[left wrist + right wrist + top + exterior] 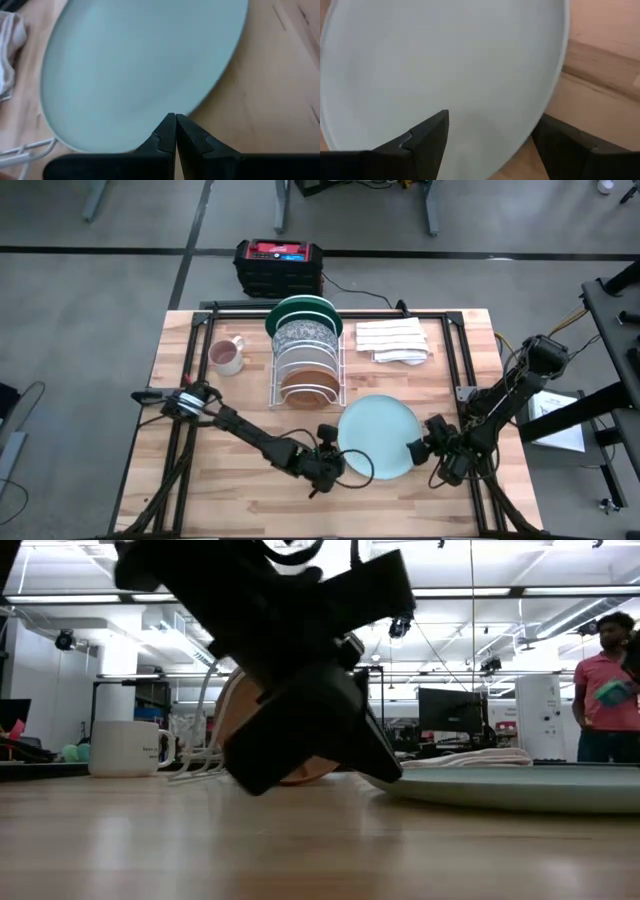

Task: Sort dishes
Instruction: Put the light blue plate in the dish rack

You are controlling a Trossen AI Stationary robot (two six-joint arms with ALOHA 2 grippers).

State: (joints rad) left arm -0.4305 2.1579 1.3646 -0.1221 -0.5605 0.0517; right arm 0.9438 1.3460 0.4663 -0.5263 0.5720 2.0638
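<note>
A pale blue-white plate (pixel 377 437) lies flat on its base on the table, near the front. My left gripper (pixel 332 461) is shut, with its tips at the plate's near-left rim. My right gripper (pixel 421 450) is open at the plate's right rim, one finger (pixel 427 137) over the plate and the other (pixel 562 142) outside it. A white wire rack (pixel 306 365) holds upright plates on edge: a dark green one (pixel 305 308) at the far end, a grey-speckled one (pixel 305 335), a white one (pixel 306 360) and a tan-brown one (pixel 308 387). My left gripper's shut fingertips (pixel 175 120) meet the plate's rim (pixel 150 131) on its near-left side. They come from the table's left, slanting down. The plate lies flat on the table. My right gripper stands astride the plate's right rim (pixel 555 85); I cannot tell whether it touches.
A pink-and-white mug (pixel 228 356) stands left of the rack. Folded white cloths (pixel 393 341) lie right of it. A red-and-black box (pixel 279 265) sits beyond the table's far edge. A person (pixel 605 690) stands in the room behind.
</note>
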